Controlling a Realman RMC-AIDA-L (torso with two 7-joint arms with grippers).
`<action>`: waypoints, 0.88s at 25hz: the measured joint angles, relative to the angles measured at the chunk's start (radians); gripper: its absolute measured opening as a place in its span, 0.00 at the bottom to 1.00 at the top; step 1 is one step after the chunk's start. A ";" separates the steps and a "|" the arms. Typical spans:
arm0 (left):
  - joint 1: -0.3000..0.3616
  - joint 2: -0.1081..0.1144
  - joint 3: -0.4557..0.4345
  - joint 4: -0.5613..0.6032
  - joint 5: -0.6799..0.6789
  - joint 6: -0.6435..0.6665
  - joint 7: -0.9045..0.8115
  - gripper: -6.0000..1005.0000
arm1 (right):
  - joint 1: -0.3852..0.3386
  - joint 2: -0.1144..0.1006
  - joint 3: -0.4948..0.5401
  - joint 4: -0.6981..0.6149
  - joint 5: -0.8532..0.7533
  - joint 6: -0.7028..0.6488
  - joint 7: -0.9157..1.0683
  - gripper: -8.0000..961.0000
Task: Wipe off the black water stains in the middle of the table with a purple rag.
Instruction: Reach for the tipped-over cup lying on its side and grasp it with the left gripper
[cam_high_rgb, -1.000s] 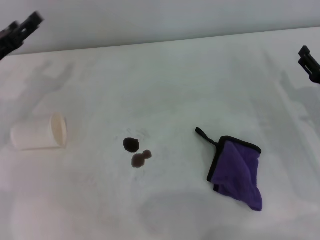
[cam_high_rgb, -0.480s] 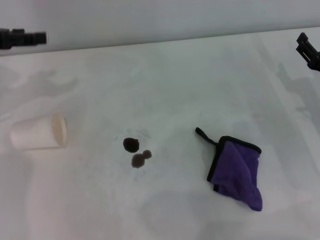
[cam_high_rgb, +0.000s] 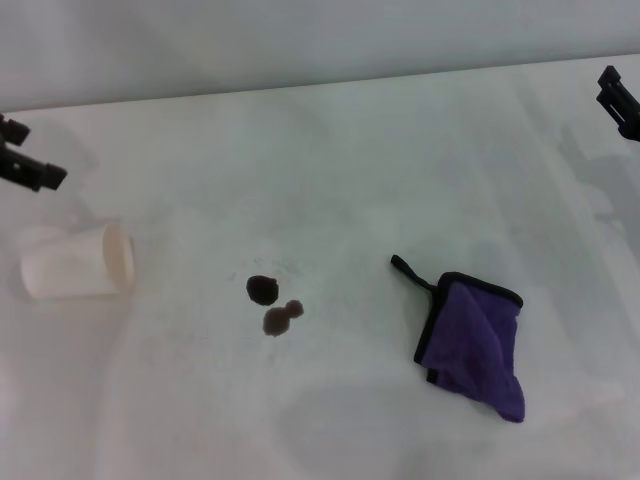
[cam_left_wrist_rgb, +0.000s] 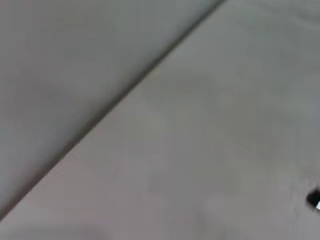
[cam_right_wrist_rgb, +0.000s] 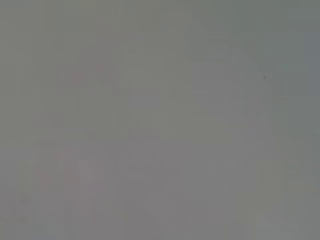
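The left gripper (cam_high_rgb: 28, 160) has dropped toward the white cup (cam_high_rgb: 78, 263), jaws open; knocking it threatens the black water stains (cam_high_rgb: 272, 304); purple rag (cam_high_rgb: 470, 345) lies untouched right

You see a plain white matte surface (cam_high_rgb: 360, 160) with faint grey smudges, two dark brown-black roundish stain blotches (cam_high_rgb: 272, 304), a soft purple cloth rag (cam_high_rgb: 474, 347) with black trim, a cream-white cup (cam_high_rgb: 78, 263)
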 joint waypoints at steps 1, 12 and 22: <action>-0.025 -0.020 0.000 -0.030 0.042 -0.006 0.017 0.86 | 0.001 0.001 0.001 0.001 0.000 -0.002 0.000 0.91; -0.115 -0.131 0.001 -0.115 0.180 0.005 0.144 0.86 | 0.007 0.004 0.002 0.006 0.000 -0.030 0.000 0.91; -0.099 -0.128 0.002 -0.069 0.200 -0.014 0.232 0.86 | 0.037 0.004 0.002 0.001 0.000 -0.087 0.000 0.91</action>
